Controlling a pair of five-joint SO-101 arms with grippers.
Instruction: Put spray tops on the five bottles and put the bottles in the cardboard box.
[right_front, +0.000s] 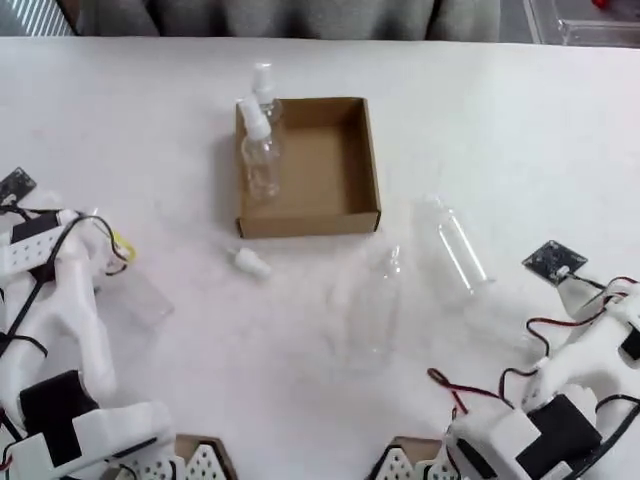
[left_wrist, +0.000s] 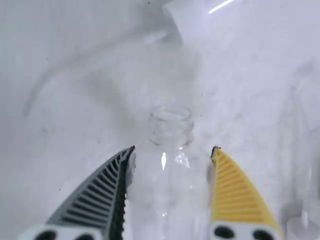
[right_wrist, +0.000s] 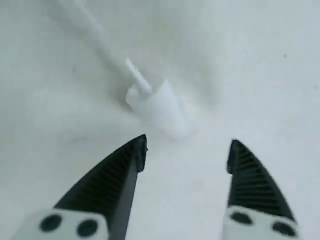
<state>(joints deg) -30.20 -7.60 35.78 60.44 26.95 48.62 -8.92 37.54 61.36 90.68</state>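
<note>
Left gripper: grey and yellow fingers pressed to either side of an uncapped bottle, just below its shoulder. The neck points away from the wrist.
Right gripper: black fingers spread wide and holding nothing. It hangs low over the table.
Spray top with tube: lies on the table just ahead of the right fingertips, apart from both, with its thin tube trailing away.
Cardboard box: open, in the middle of the table between the two arms and farther back.
Capped bottle: inside the box, against its left wall.
Second capped bottle: at the box's back-left corner – I cannot tell whether it is inside or just outside.
Small spray top: on the table just in front of the box's front wall, near its left corner.
Bare bottles: one lies in front of the box, another lies to its right – both on their sides and apart from each other.
</note>
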